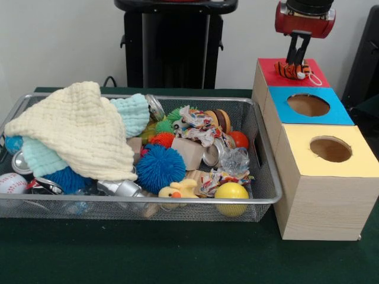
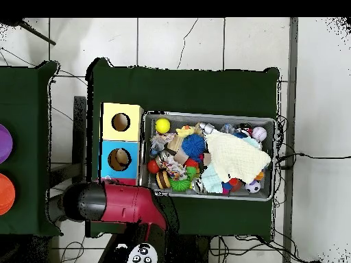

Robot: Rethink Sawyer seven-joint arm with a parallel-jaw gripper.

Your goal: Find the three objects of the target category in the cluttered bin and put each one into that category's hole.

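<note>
Hanging over the red box (image 1: 284, 72), the hand (image 1: 298, 61) grips a striped toy (image 1: 291, 70).

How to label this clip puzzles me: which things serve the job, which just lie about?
In the job: gripper, shut on orange-and-black striped toy; red-topped wooden box; wire mesh bin.
Lying about: cream knitted cloth; blue spiky ball; yellow ball.

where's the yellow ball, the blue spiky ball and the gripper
yellow ball (image 1: 231, 193): front view, centre of its lit face, at the bin's near right corner.
blue spiky ball (image 1: 160, 167): front view, middle of its spikes.
gripper (image 1: 295, 66): front view, between its fingertips, on the orange striped toy.
</note>
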